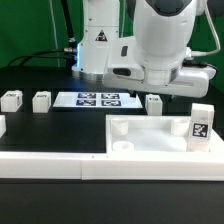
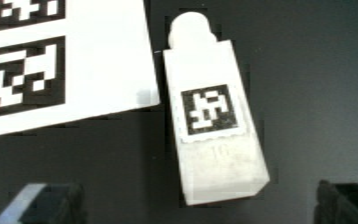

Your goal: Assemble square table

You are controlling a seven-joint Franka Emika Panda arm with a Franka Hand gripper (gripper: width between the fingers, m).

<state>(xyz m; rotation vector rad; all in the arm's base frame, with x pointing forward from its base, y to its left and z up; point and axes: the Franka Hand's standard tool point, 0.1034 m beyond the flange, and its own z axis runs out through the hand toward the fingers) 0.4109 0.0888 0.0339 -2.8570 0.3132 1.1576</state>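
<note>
The square table's white slab (image 1: 150, 141) lies at the front of the black table, round sockets up. One white leg (image 2: 211, 112) lies flat with its tag facing up. My gripper (image 2: 197, 196) hangs right above it, open. Its two dark fingertips (image 2: 44, 203) stand wide on either side of the leg's end and do not touch it. In the exterior view this leg (image 1: 153, 103) sits just behind the slab, under the gripper (image 1: 152, 90). Two more legs (image 1: 11, 99) (image 1: 41, 100) lie at the exterior view's left. Another leg (image 1: 201, 125) stands upright at the slab's right corner.
The marker board (image 1: 98, 99) lies flat beside the leg under my gripper, and its tags show in the wrist view (image 2: 43, 60). A long low white wall (image 1: 50, 166) runs along the front edge. The arm's base (image 1: 100, 45) stands behind.
</note>
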